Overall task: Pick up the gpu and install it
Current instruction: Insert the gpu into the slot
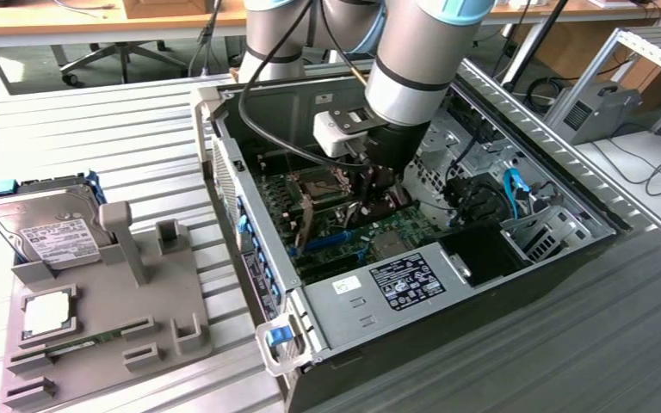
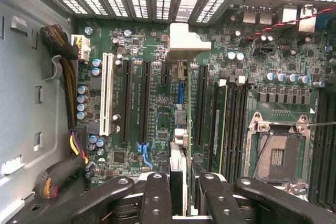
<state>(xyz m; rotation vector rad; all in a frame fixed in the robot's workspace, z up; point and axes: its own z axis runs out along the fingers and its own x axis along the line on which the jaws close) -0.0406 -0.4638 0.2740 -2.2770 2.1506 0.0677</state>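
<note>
Looking down the wrist view, we see the gripper (image 2: 181, 182) clamped on the gpu (image 2: 181, 124), held edge-on and upright above the motherboard (image 2: 152, 51), its silver bracket (image 2: 184, 40) at the rear slot openings. In the exterior view the arm (image 1: 416, 60) reaches into the open computer case (image 1: 423, 301); a hard drive (image 1: 44, 224) rests on the gray fixture (image 1: 113, 344) beside it.

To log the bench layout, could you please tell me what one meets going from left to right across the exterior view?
Hard drive → grey parts holder → open computer case with the gripper and the gpu inside → grey box.
</note>
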